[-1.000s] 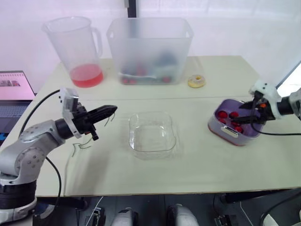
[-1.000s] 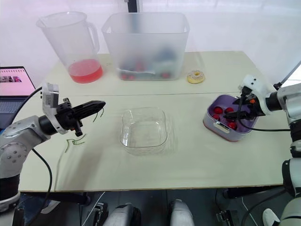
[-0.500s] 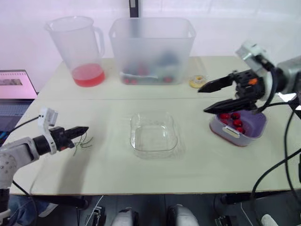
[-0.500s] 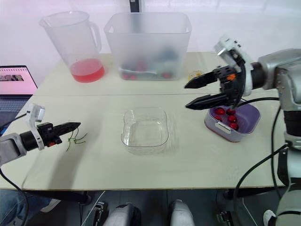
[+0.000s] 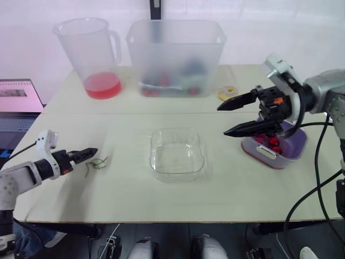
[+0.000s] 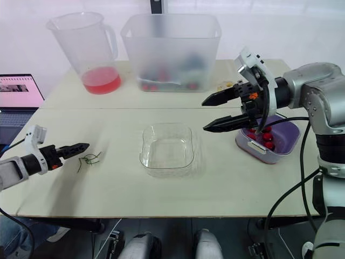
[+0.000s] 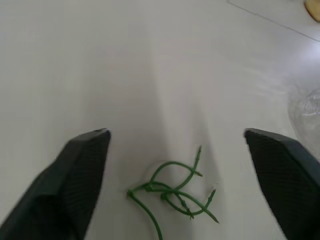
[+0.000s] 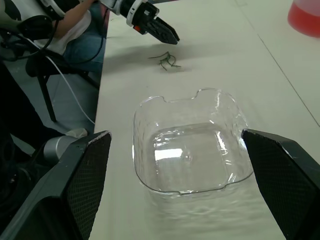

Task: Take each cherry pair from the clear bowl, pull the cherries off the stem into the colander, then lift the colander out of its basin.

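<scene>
The clear bowl stands in the middle of the table with nothing in it. At the right, red cherries lie in the purple colander, which sits in its basin. My right gripper hovers open between bowl and colander, its fingers pointing toward the bowl. A small tangle of green stems lies on the table at the left. My left gripper is low over the table just left of the stems, open, with nothing between its fingers.
A pitcher with red liquid and a large frosted bin stand along the back. A small ring-shaped doughnut lies behind the colander. A laptop sits off the left edge, and a person in jeans sits there.
My left gripper came down to the left with the stems and opened; they now lie on the table. My right gripper rose from the colander and swung toward the bowl.
</scene>
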Tool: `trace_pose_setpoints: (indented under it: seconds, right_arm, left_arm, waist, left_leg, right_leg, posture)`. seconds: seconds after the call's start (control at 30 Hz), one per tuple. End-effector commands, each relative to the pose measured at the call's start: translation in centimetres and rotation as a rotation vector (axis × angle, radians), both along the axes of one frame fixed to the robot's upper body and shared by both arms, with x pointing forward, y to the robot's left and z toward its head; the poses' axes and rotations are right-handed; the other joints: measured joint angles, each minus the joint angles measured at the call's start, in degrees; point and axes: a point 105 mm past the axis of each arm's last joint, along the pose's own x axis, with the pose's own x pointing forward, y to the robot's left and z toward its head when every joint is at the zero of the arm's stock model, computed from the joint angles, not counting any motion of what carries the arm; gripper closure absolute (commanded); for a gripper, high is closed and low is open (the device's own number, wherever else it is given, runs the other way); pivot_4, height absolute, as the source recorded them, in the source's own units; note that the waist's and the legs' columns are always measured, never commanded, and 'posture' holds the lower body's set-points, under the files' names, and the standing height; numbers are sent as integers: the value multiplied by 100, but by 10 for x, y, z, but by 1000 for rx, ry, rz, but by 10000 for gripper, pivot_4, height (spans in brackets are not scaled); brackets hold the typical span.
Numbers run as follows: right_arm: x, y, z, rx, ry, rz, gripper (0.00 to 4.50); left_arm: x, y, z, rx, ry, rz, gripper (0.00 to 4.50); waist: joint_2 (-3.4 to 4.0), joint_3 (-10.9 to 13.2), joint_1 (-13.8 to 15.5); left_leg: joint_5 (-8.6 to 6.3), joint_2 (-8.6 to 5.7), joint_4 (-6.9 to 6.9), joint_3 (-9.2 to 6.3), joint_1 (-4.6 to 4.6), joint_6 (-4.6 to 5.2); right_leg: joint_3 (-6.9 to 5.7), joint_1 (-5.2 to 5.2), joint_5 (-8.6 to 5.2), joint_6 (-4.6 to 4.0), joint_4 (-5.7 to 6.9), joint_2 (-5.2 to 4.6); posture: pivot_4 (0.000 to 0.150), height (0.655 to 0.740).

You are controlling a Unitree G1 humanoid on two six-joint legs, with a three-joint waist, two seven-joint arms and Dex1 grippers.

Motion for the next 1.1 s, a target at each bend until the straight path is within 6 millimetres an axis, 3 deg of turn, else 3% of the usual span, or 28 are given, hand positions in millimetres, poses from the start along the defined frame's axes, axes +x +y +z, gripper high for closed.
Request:
trace_pose_setpoints:
  seconds: [0.03,0.13,0.27,0.4,0.57,0.83,1.1]
  right_arm:
    - [-3,-3,7,-5,-37,0,0]
    - [-3,-8,6,-12,-28,-25,0]
    - [3,-22,2,-59,-44,-139,0]
    - [1,-42,-4,-136,-67,-269,0]
    - [-7,-65,-6,-188,-72,-440,0]
    - [-44,-105,-21,-342,-85,-763,0]
    - [-92,-125,-38,-358,59,-1037,0]
  left_arm:
    - [0,7,45,57,-157,-30,627]
    - [-6,-12,75,120,-274,-166,627]
    - [-24,-70,89,312,-345,-564,627]
    - [-23,-124,120,290,-517,-795,627]
    - [-24,-166,128,380,-692,-1001,627]
    - [-34,-198,136,281,-742,-1258,627]
    - [-29,-214,138,239,-771,-1308,627]
  waist:
    - [0,0,-10]
    - [0,0,-22]
    - [0,1,27]
    - [-1,0,67]
    - [4,1,-21]
    - [1,0,48]
    - [-1,-2,137]
  left_leg:
    - [0,0,-1,1,0,0]
    - [0,2,-1,3,-1,0]
    - [0,-3,0,3,-5,-1]
    - [0,-6,8,0,-5,-1]
    - [0,-3,-3,19,-3,1]
    - [1,6,4,31,-2,3]
    - [-4,2,16,8,6,12]
  right_leg:
    - [1,-2,0,0,2,0]
    - [1,-3,0,0,1,-1]
    - [1,-4,0,0,-2,-3]
    - [-1,5,0,-1,-2,-2]
    - [8,-7,1,-1,0,4]
    - [3,-1,0,-1,9,13]
    - [3,18,1,0,7,13]
  posture:
    - [1500,6886]
    - [1500,6886]
    - [1500,6886]
    - [1500,6886]
    - [1500,6886]
    - [1500,6886]
    - [1500,6886]
